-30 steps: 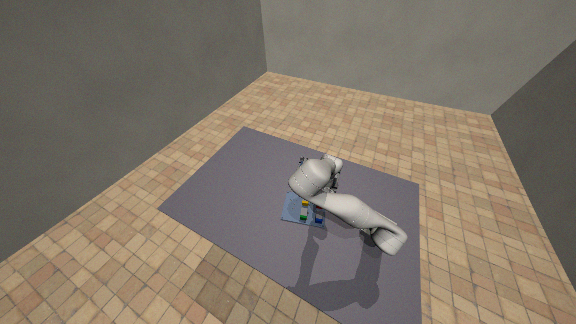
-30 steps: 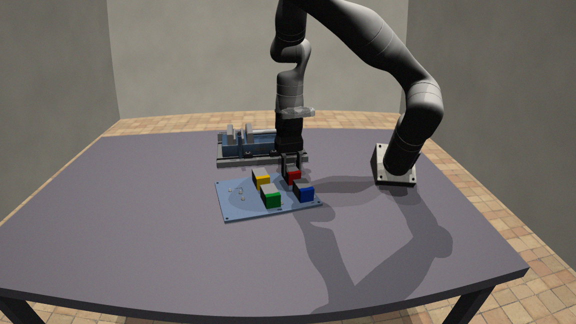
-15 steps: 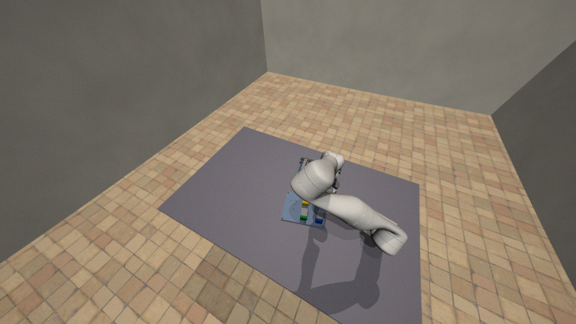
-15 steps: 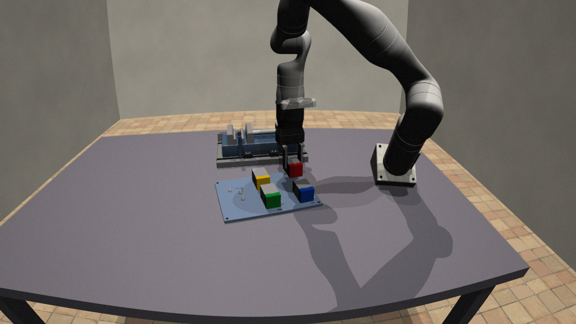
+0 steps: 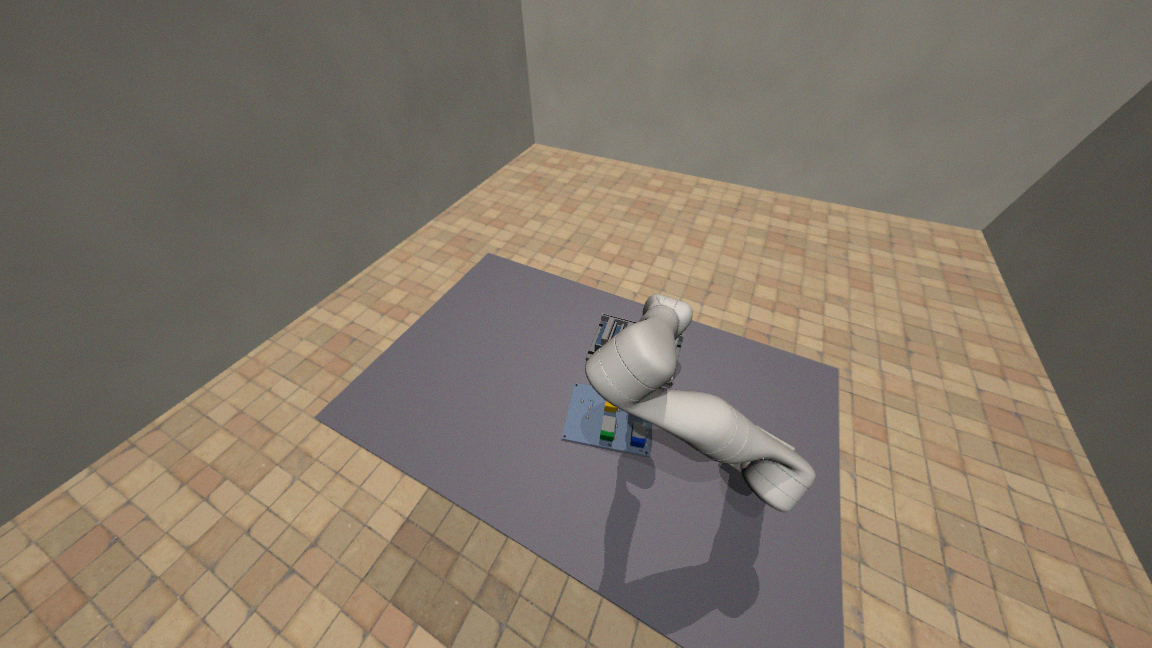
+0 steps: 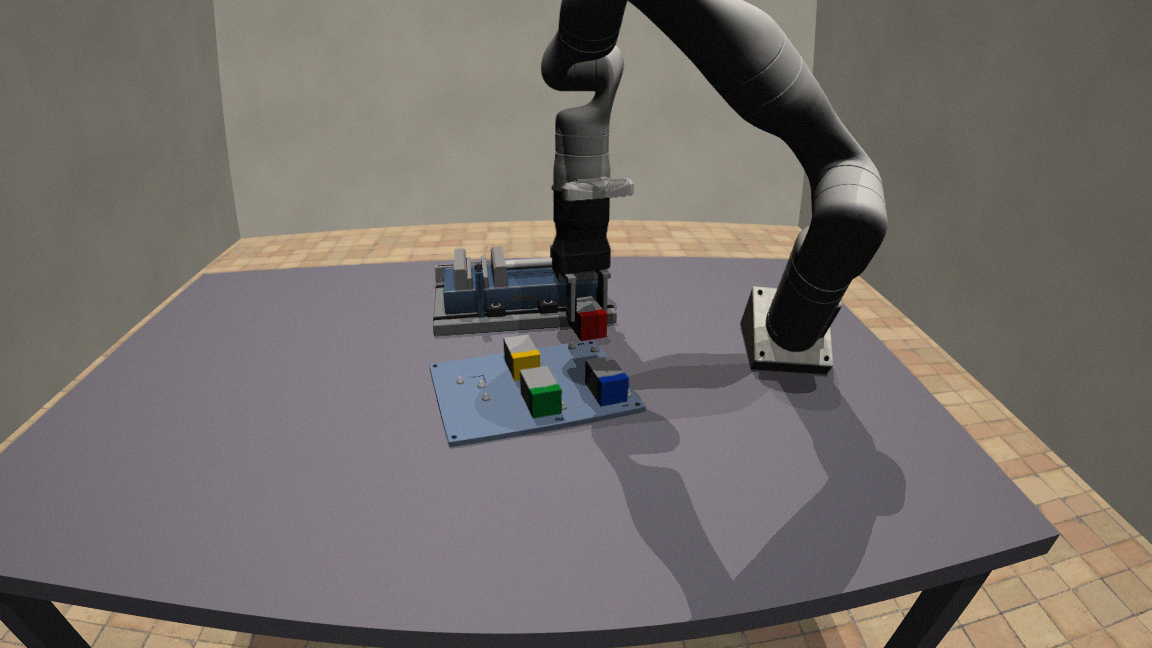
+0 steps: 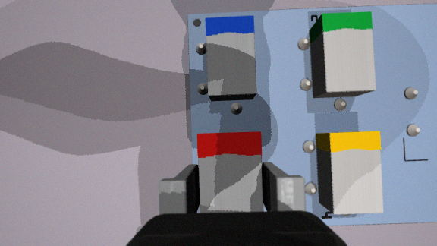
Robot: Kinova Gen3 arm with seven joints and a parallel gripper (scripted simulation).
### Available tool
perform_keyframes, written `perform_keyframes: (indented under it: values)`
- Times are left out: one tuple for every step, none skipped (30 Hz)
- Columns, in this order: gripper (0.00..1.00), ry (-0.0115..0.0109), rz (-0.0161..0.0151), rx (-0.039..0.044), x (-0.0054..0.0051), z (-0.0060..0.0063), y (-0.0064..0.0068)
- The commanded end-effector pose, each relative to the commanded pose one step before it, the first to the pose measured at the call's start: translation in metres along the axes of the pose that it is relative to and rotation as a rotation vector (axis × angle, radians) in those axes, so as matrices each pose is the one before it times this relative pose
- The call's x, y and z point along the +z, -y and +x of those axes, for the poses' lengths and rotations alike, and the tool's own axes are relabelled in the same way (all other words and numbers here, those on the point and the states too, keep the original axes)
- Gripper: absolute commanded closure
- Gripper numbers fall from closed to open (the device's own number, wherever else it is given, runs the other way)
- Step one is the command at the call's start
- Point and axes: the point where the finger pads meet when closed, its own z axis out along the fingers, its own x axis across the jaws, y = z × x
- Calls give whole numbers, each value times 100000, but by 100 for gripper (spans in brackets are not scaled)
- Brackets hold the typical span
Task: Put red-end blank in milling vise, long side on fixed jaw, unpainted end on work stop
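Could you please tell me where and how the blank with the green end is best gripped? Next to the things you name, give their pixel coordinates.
Probably by its two long sides near mid-length, from straight above: the green-ended blank (image 6: 540, 391) (image 7: 349, 57) lies flat, top uncovered, though pegs (image 7: 303, 44) (image 7: 306, 84) stand close along one long side.

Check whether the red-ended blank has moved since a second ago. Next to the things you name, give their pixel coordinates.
Yes: the red-ended blank (image 6: 592, 322) (image 7: 230, 171) has risen away from the blue plate (image 6: 475, 423) (image 7: 288, 76), held in the end effector (image 6: 588, 310) (image 7: 230, 180).
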Motion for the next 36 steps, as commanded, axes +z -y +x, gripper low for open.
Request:
perform_keyframes:
  values:
    - [100,-918,-783,-431,-779,293,-142]
    - [100,-34,-25,-22,-200,4,-1]
    - [100,0,0,0,0,0,0]
    - [100,0,0,0,0,0,0]
    - [100,480,363,296,34,-188,46]
    - [100,-34,-26,-21,-200,9,-2]
    - [100,-34,-26,-21,-200,9,-2]
    - [100,-34,-26,-21,-200,9,-2]
    - [100,-34,-26,-21,-200,9,-2]
    - [100,-34,-26,-21,-200,9,-2]
    - [100,-34,-26,-21,-200,9,-2]
    - [100,-34,-26,-21,-200,10,-2]
    - [100,-34,-26,-21,-200,10,-2]
    - [100,-34,-26,-21,-200,10,-2]
    - [100,-34,-26,-21,-200,10,-2]
    - [100,-34,-26,-21,-200,10,-2]
    - [100,-34,-26,-21,-200,10,-2]
    - [100,-34,-26,-21,-200,10,-2]
    - [100,-34,-26,-21,-200,10,-2]
    - [100,0,0,0,0,0,0]
    - [100,0,0,0,0,0,0]
    - [100,444,359,290,-75,-151,45]
    - [100,-32,-26,-21,-299,26,-6]
    - [100,-32,-26,-21,-299,26,-6]
    - [100,-32,-26,-21,-299,26,-6]
    - [100,-32,-26,-21,-299,26,-7]
    - [100,-32,-26,-21,-299,26,-7]
    - [100,-32,-26,-21,-299,26,-7]
    - [100,-32,-26,-21,-299,26,-7]
    - [100,-32,-26,-21,-299,26,-7]
    - [100,-32,-26,-21,-299,26,-7]
    - [100,-32,-26,-21,-299,26,-7]
    - [100,-32,-26,-21,-299,27,-7]
    - [100,-32,-26,-21,-299,27,-7]
    - [100,-32,-26,-21,-299,27,-7]
    - [100,-32,-26,-21,-299,27,-7]
